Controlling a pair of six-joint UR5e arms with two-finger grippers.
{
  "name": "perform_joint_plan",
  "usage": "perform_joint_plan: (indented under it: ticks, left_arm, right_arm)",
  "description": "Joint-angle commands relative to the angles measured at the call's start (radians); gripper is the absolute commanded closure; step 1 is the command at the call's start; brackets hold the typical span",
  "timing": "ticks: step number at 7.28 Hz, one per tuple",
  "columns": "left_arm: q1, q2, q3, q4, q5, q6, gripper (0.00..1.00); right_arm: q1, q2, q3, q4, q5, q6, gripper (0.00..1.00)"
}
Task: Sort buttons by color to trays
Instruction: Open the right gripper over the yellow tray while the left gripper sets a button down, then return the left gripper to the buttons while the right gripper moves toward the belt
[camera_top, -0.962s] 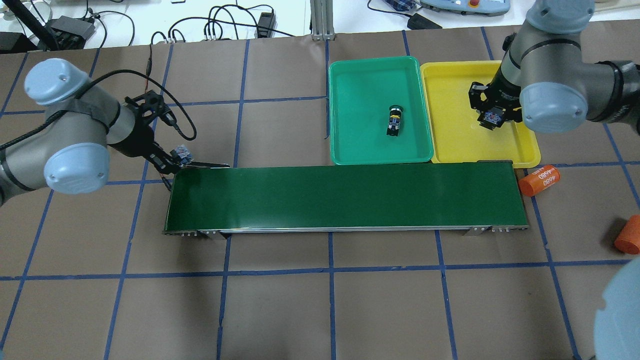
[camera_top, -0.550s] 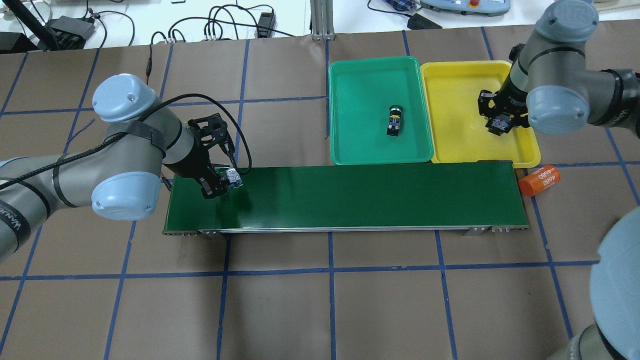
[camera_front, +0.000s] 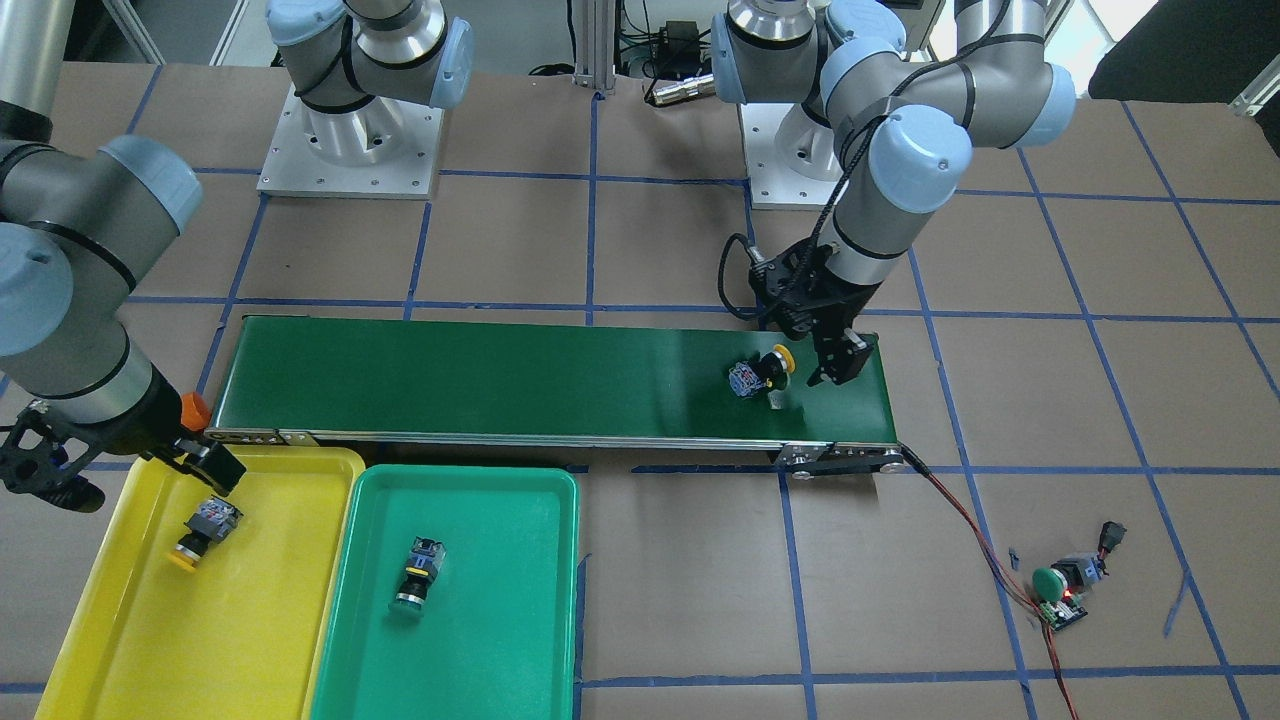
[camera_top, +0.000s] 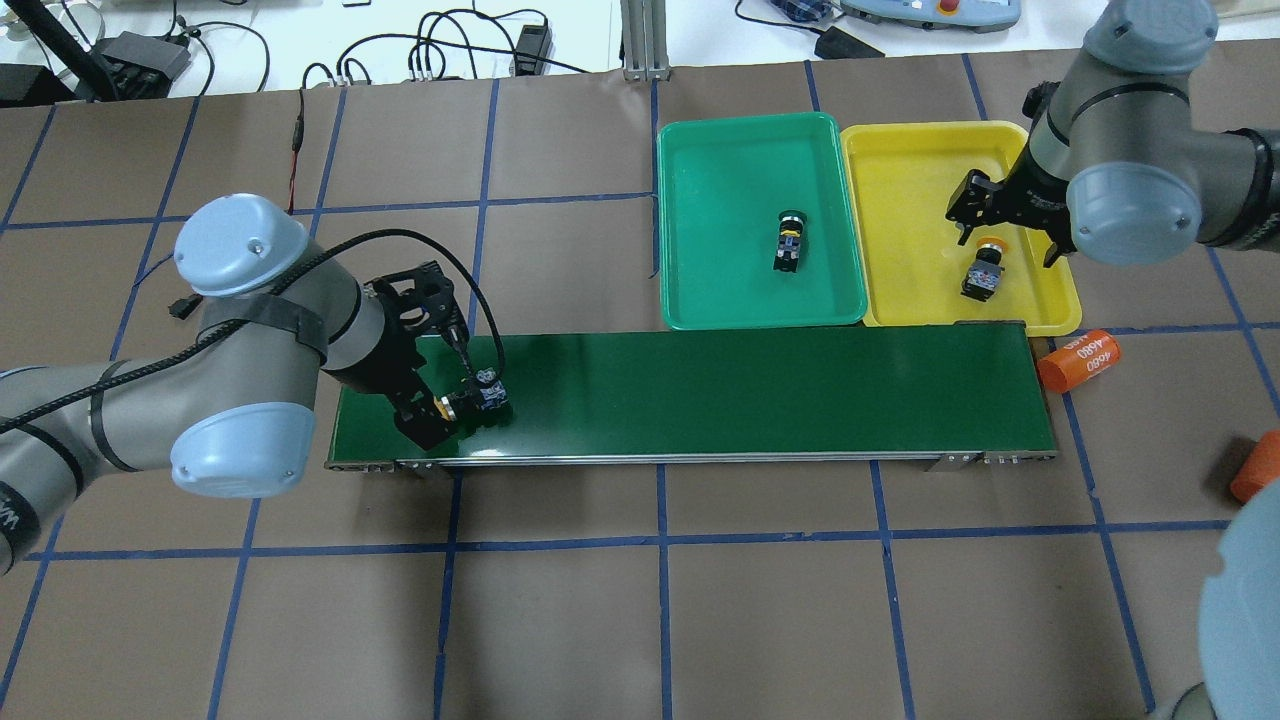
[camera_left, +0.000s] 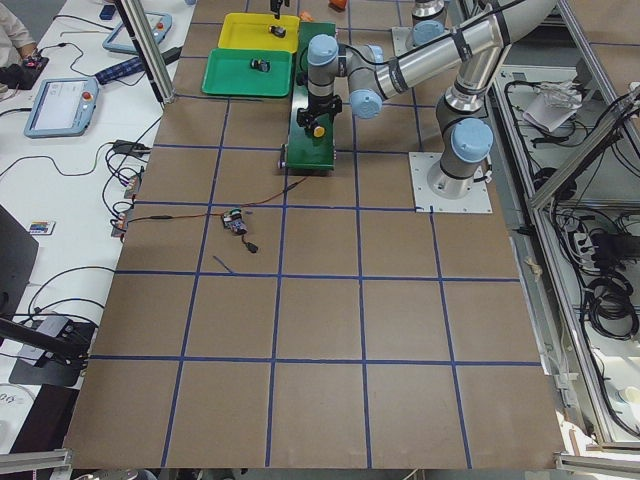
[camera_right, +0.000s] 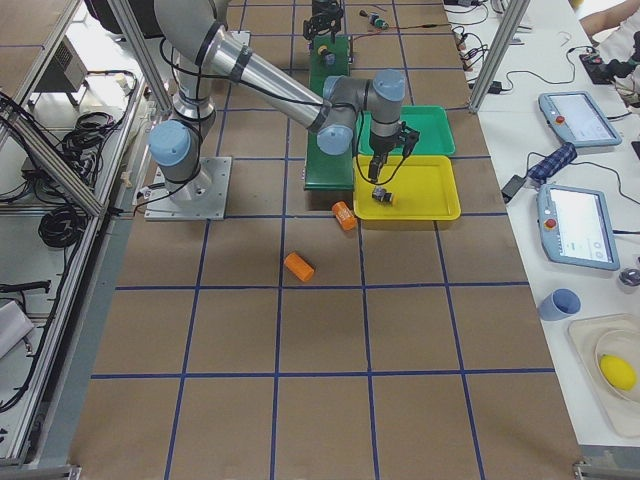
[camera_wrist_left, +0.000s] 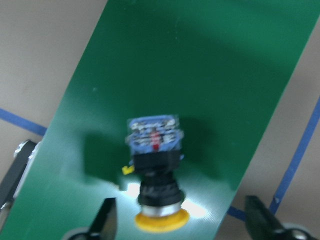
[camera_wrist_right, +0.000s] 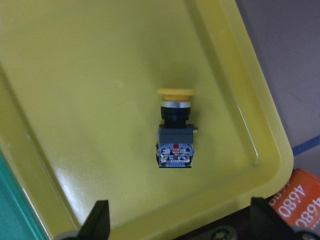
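On the conveyor belt, at the end away from the yellow tray, your left gripper, the nearer one, hangs wide open and empty, a yellow button dropping free just above the belt, toward its 12 o'clock, cap seemingly at 6 between the fingertips.

Each tray holds a button; another seemingly drops onto the conveyor.

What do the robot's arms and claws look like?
The left arm and right arm are grey tubes with pale blue round caps at the joints. The left claw and right claw are black and two-fingered. A black cable is strapped along the left arm.
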Motion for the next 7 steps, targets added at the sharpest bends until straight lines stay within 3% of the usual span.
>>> perform_joint_plan:
  ticks: [1, 3, 5, 7]
  left_arm:
    - [0.207, -0.048, 0.048, 0.027, -0.001, -0.024, 0.00]
    - [0.272, -0.194, 0.259, 0.035, 0.059, -0.024, 0.00]
    - [0.284, -0.370, 0.433, 0.042, 0.095, -0.022, 0.00]
    - [0.364, -0.507, 0.539, 0.084, 0.082, -0.005, 0.00]
  right_arm:
    - [0.007, -0.148, 0.002, 0.211, 0.003, 0.032, 0.00]
    - [0.043, -0.289, 0.005, 0.380, 0.006, 0.227, 0.00]
    - [0.068, -0.372, 0.007, 0.498, 0.006, 0.279, 0.00]
    - [0.073, -0.379, 0.075, 0.494, 0.009, 0.343, 0.00]
